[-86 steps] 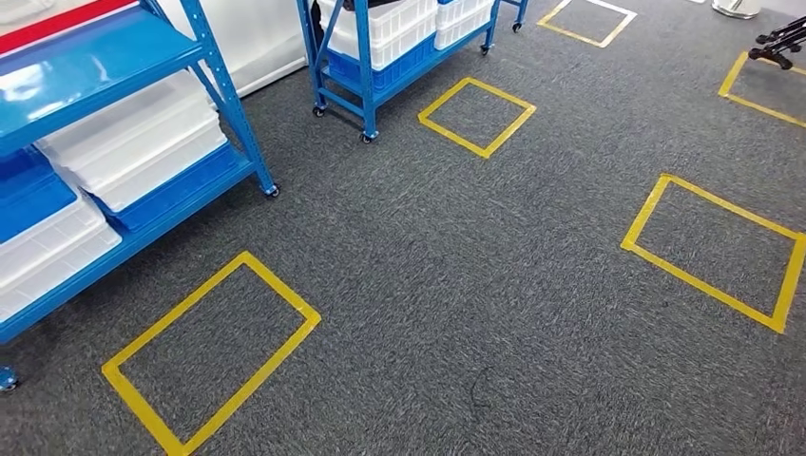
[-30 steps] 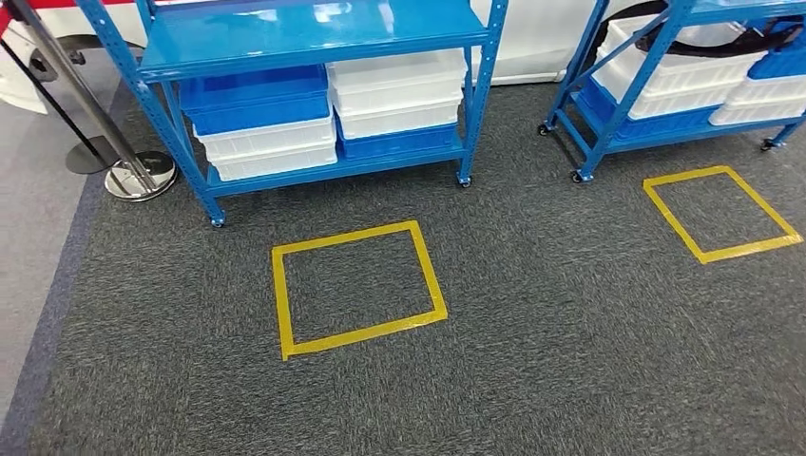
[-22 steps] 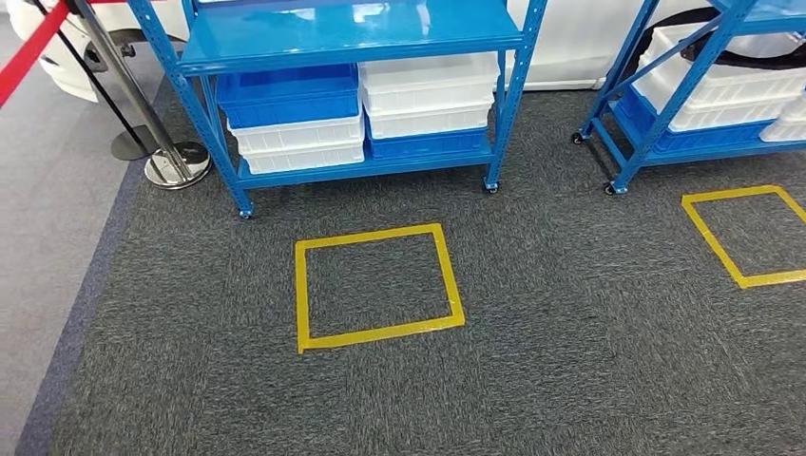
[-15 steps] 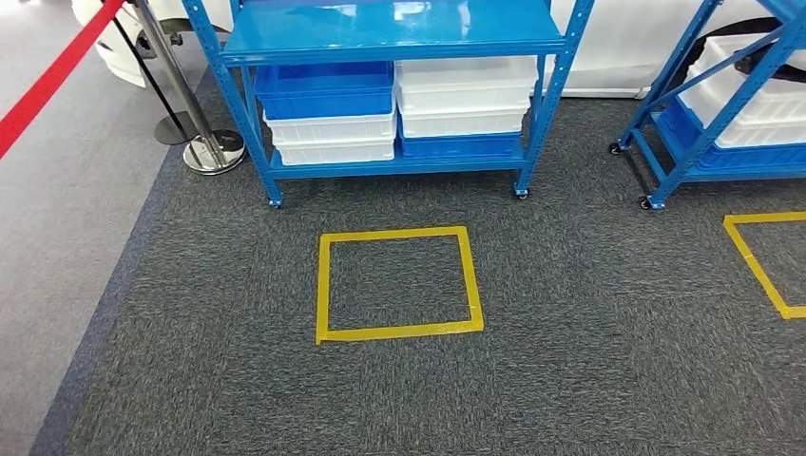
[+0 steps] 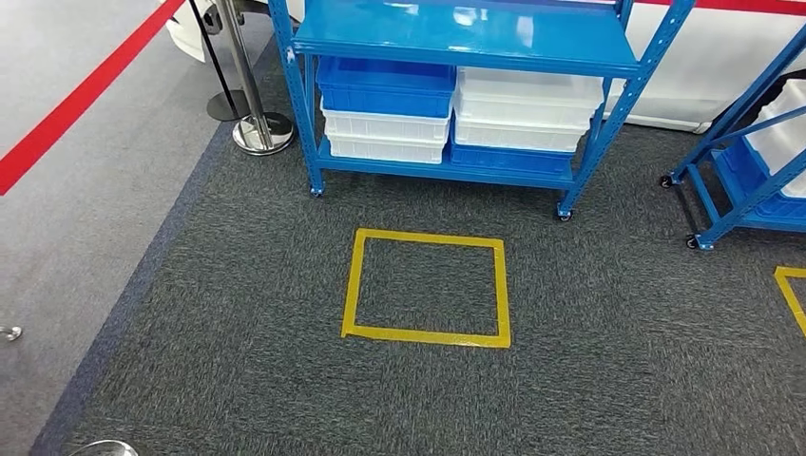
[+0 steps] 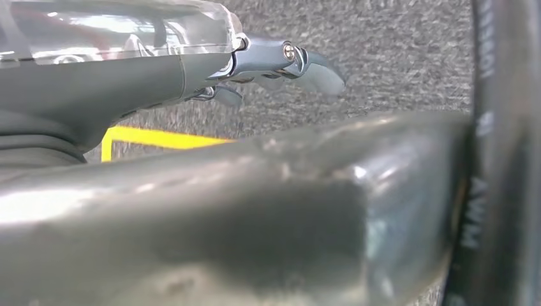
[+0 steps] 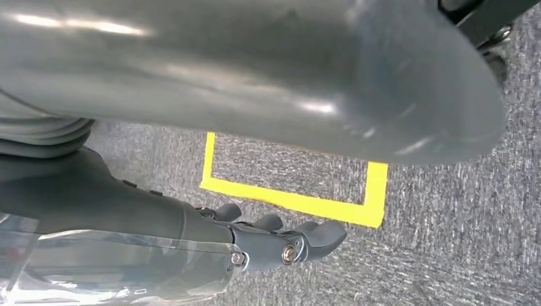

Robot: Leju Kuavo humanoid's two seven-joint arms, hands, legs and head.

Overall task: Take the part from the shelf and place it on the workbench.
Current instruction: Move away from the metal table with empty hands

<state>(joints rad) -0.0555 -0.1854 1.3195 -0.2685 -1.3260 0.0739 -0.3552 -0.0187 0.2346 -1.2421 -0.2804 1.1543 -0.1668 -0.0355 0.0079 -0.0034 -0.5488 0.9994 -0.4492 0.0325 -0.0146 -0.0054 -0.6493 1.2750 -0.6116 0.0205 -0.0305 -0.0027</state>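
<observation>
A blue metal shelf (image 5: 456, 33) on wheels stands straight ahead in the head view. On its bottom level sit a blue bin (image 5: 385, 87) stacked on white bins (image 5: 385, 138), and beside them white bins (image 5: 527, 104) on a blue one (image 5: 508, 157). What the bins hold is hidden. My left hand (image 6: 268, 64) hangs over the carpet with fingers stretched out, holding nothing. My right hand (image 7: 281, 239) hangs the same way, near a yellow tape corner (image 7: 376, 213).
A yellow tape square (image 5: 428, 334) marks the dark carpet in front of the shelf. A second blue shelf (image 5: 751, 161) stands at the right. A chrome stanchion (image 5: 252, 104) with a red belt (image 5: 76, 100) borders the light grey floor at the left.
The whole picture has shifted: the camera swung left, so the shelf and yellow square slid rightward to the middle. Stanchion and red belt came into view. The things themselves have not moved.
</observation>
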